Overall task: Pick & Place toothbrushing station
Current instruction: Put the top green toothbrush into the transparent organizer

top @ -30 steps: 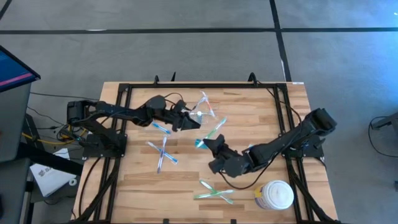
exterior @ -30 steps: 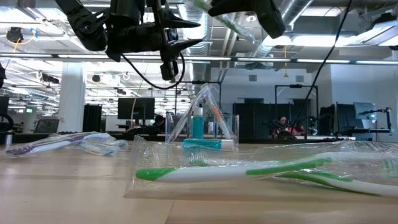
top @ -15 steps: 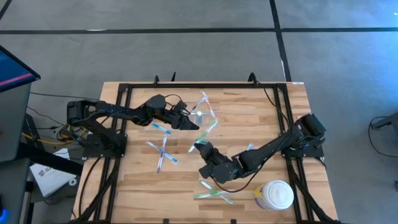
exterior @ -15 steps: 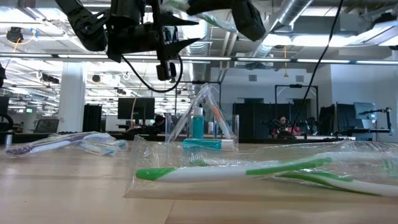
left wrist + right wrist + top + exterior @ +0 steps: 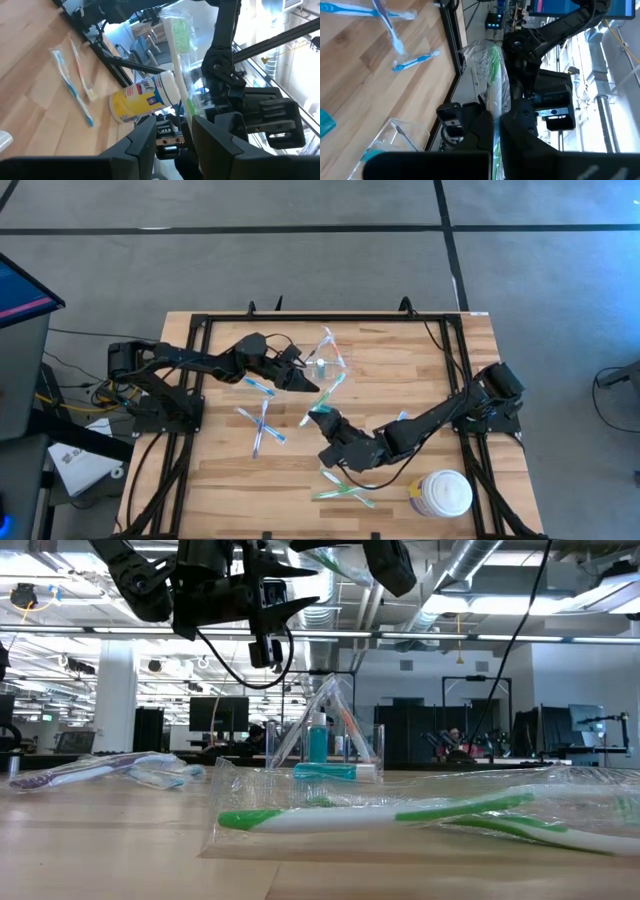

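Right gripper [image 5: 322, 416], clamped on wrapped green toothbrush [image 5: 326, 395], sits at table centre. Left gripper [image 5: 312, 384], part-open, empty, at 11 o'clock. Clear holder [image 5: 327, 356] at 12; white jar [image 5: 441, 493] at 4.

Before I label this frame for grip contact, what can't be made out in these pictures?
- High view: right gripper holds the wrapped green toothbrush; its fingers cover the grip point.
- Low view: both grippers are cut off by the top edge.
- Low view: the clear holder's contents blur together.
- Left wrist view: whether the left gripper touches the brush is unclear.
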`<state>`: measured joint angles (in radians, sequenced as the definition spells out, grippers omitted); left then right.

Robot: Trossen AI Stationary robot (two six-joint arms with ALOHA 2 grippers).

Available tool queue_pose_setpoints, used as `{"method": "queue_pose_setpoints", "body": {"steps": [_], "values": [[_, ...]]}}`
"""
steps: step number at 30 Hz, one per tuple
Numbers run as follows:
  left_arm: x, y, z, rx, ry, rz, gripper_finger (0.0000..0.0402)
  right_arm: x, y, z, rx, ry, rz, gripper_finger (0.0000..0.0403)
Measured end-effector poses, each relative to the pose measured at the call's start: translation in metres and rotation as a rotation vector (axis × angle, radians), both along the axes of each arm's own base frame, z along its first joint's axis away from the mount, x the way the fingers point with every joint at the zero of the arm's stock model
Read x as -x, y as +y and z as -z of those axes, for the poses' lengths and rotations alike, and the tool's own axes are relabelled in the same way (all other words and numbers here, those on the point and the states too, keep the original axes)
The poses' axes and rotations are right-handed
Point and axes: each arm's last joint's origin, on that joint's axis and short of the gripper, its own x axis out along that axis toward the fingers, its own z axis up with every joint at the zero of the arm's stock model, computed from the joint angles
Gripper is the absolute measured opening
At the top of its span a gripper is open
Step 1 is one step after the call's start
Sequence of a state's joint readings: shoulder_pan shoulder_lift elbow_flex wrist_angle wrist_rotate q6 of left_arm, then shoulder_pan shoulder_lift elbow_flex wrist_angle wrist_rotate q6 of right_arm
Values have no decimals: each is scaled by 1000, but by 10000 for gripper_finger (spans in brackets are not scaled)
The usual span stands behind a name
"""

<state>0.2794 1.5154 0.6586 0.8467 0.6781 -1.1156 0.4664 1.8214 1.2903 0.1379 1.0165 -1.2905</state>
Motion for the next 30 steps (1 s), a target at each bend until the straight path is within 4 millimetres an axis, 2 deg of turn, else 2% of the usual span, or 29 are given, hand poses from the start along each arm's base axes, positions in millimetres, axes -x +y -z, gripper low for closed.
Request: {"method": "queue_pose_setpoints", "body": {"steps": [14,25,30], "values": [[-8,-4,-18,3,-70,22,121,-1,-1,0,1,2,2,0],[-12,-5,-6,19,-12,25,121,0,-2,0,2,2,5,0],[-16,-5,-13,11,-37,30,121,-1,-2,0,2,2,8,0]]}}
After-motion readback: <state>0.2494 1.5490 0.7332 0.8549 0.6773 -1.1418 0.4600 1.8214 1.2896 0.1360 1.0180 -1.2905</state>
